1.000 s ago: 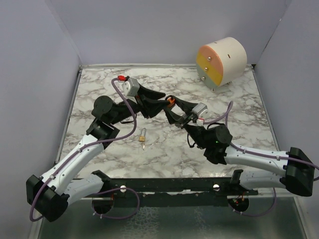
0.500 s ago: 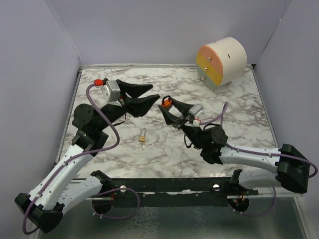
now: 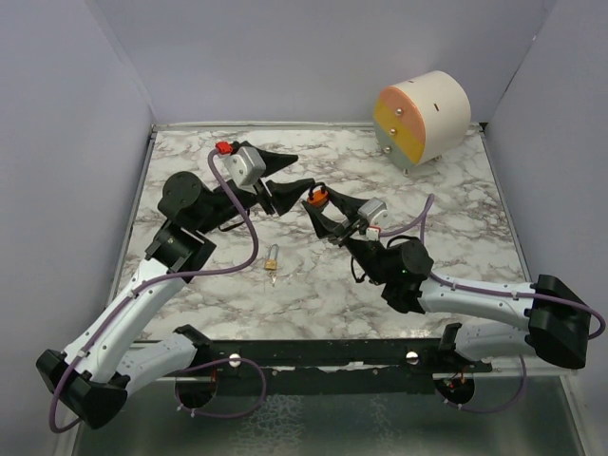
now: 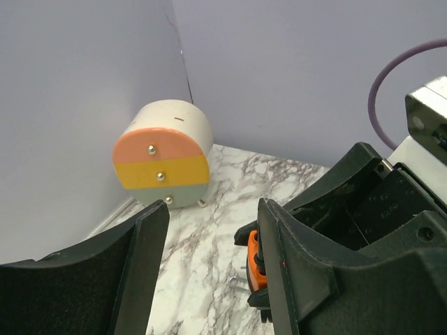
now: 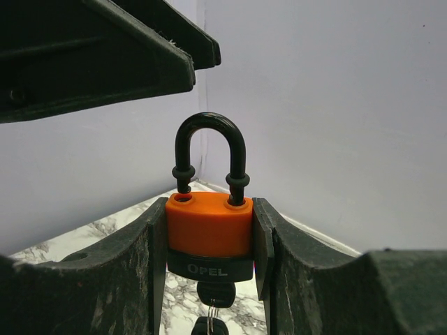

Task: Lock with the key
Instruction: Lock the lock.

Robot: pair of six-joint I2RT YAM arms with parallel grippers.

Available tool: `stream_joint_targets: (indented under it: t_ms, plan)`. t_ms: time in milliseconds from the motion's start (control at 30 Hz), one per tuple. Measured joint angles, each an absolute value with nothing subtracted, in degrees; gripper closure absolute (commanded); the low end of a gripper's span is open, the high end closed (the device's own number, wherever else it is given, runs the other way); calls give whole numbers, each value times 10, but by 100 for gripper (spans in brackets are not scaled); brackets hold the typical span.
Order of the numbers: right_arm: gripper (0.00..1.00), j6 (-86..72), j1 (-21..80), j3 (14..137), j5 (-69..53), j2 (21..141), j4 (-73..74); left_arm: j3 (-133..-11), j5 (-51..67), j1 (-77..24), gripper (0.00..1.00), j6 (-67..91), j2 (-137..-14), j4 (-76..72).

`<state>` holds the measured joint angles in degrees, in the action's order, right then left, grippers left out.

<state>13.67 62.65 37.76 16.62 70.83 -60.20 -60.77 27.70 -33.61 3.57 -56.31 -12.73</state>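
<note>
An orange padlock with a black shackle is held upright above the table, and my right gripper is shut on its sides. The shackle stands raised, its left leg at the mouth of its hole. A black-headed key sticks in the bottom of the lock, with a ring hanging from it. From above, the padlock sits in my right gripper at mid-table. My left gripper is open just left of it. In the left wrist view the padlock peeks out by the right finger of my left gripper.
A round drawer unit with pink, yellow and grey fronts stands at the back right corner. A small brass-coloured object lies on the marble table in front of the left arm. Grey walls close in three sides.
My left gripper pulled back to the left from the padlock, then came back close to it with its jaws wider. My right gripper shifted slightly left and still holds the padlock.
</note>
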Motion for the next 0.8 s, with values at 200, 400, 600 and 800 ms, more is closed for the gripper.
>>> stream_joint_targets:
  t_ms: [200,400,600,800]
  plan:
    - [99,137,627,378,171,709,-601,-610,263,-336,53,20,-557,-104]
    - [99,137,627,378,173,713,-600,-587,257,-336,54,16,-521,-113]
    - [99,137,626,378,173,714,-600,-566,284,-336,55,13,-499,-142]
    - [99,137,627,378,173,714,-600,-566,332,-336,71,-7,-518,-148]
